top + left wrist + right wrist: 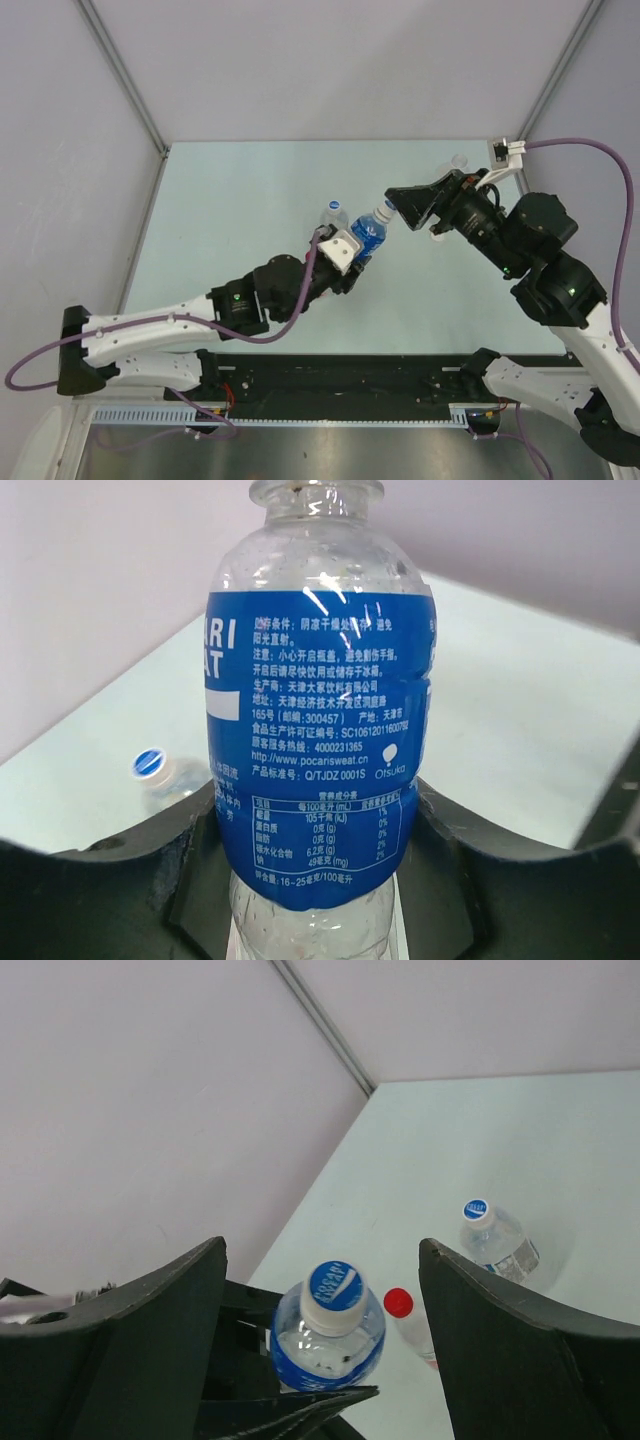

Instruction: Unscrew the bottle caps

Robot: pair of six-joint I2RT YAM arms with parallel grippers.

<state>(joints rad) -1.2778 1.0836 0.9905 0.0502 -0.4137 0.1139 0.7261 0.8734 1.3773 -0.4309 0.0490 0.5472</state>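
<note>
The left gripper [352,258] clamps the blue-labelled bottle [368,232] at its middle – the right gripper [398,207] is spread wide either side of its white cap [334,1287], not touching

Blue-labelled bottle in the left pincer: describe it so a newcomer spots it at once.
Near the table centre, the left pincer grips one bottle, tilted towards the right arm. Its wide blue label carries white print; unlike the neighbouring bottle just behind, it is held in a pincer.
</note>
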